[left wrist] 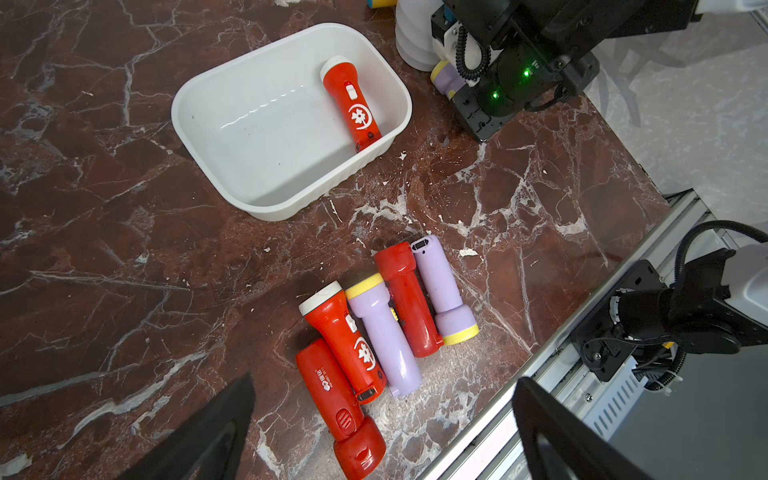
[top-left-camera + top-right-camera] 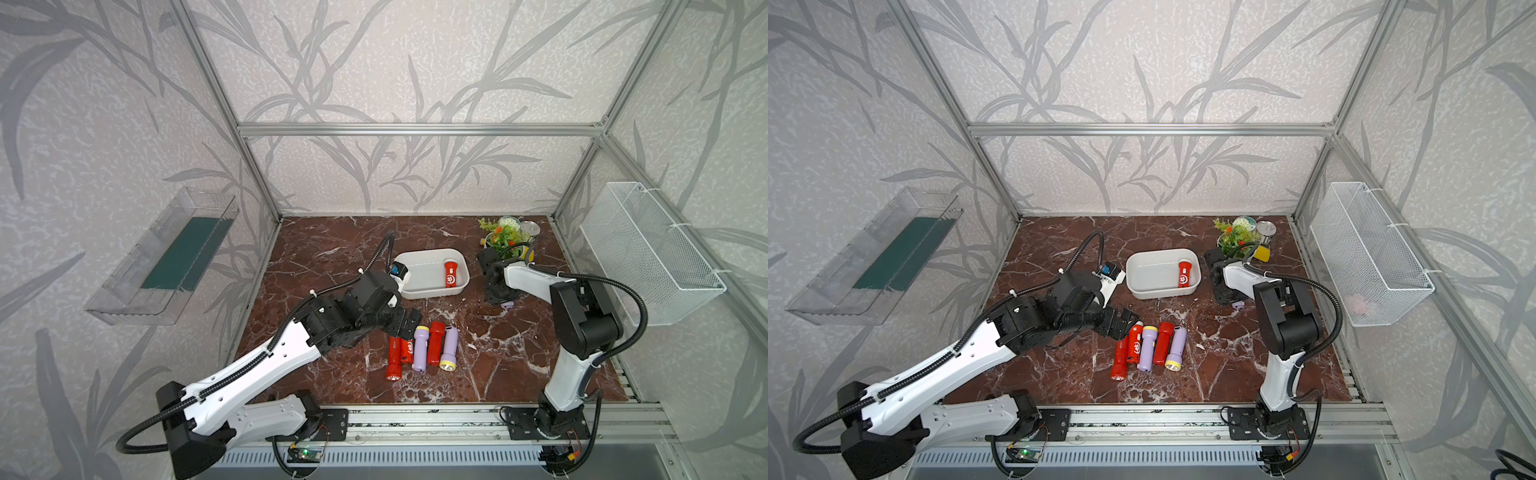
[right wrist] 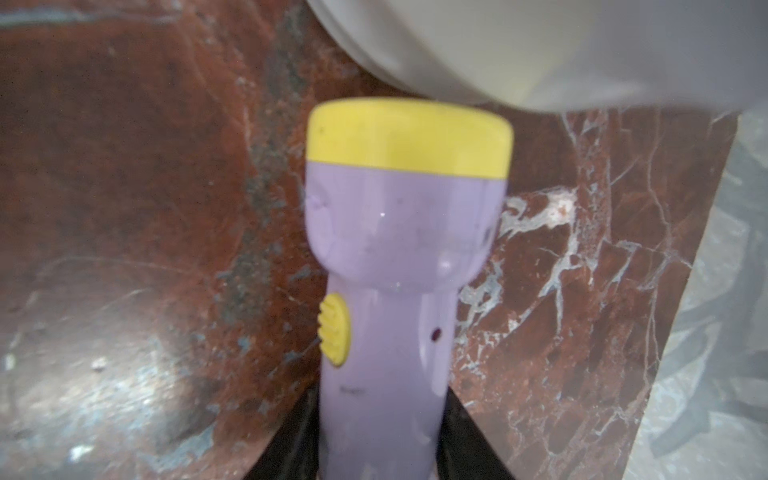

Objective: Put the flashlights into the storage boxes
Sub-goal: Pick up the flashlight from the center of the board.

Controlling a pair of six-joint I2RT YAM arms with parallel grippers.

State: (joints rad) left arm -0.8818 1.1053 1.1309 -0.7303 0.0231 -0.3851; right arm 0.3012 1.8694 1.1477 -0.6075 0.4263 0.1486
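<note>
Right wrist: gripping lilac torch (image 3: 395, 249) by handle with right gripper (image 3: 382, 399), head toward plant pot just ahead; holding left gripper (image 1: 384, 378) open.

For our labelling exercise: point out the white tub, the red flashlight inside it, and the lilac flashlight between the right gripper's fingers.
white tub (image 1: 266, 137): left wrist view, bare floor.
red flashlight (image 1: 353, 106): left wrist view, mid-body.
lilac flashlight (image 3: 399, 232): right wrist view, flared head.

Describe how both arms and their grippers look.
The left arm and right arm have white moulded shells, black joint housings and ribbed black cable hoses. The left gripper and right gripper are black with angular fingers. Small green lights glow on the right gripper's body.
</note>
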